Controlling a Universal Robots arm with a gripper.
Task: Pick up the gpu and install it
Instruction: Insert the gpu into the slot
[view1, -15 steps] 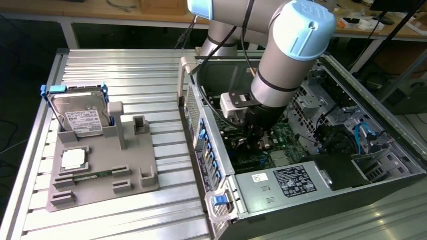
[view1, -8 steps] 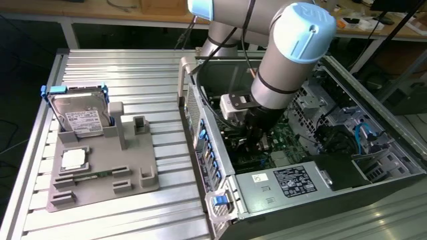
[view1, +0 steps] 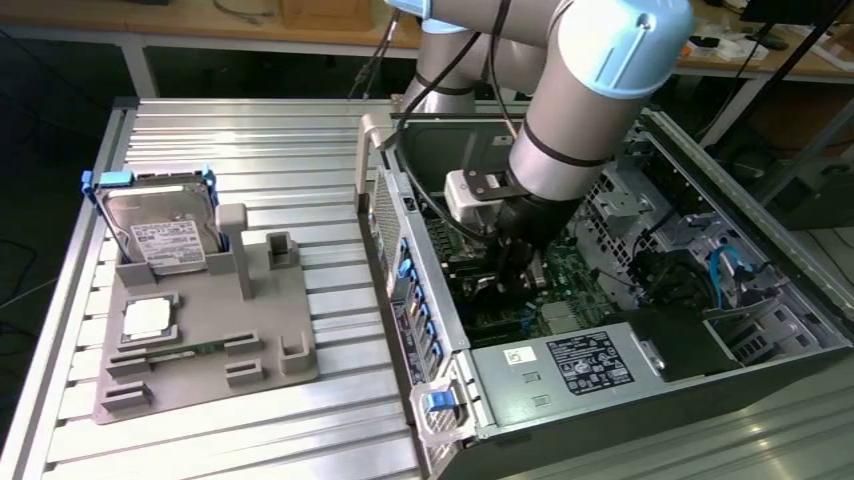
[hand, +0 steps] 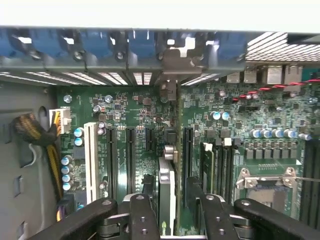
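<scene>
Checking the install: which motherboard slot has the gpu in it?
The one in line with the middle of the gripper, where the gpu stands on edge. The white slot and the long black slots are bare.

gpu (hand: 166, 192): seen edge-on in the wrist view; lower end cut off behind the gripper (hand: 172, 212); seating in the slot cannot be told.
gripper fingertips: hidden inside the computer case (view1: 400, 240) in the exterior view.
arm (view1: 587, 90): upper part cut off by the picture's edge.
power supply label (view1: 587, 362): print too small to read.
hard drive (view1: 163, 235): lower part hidden by its grey holder (view1: 200, 330).
</scene>
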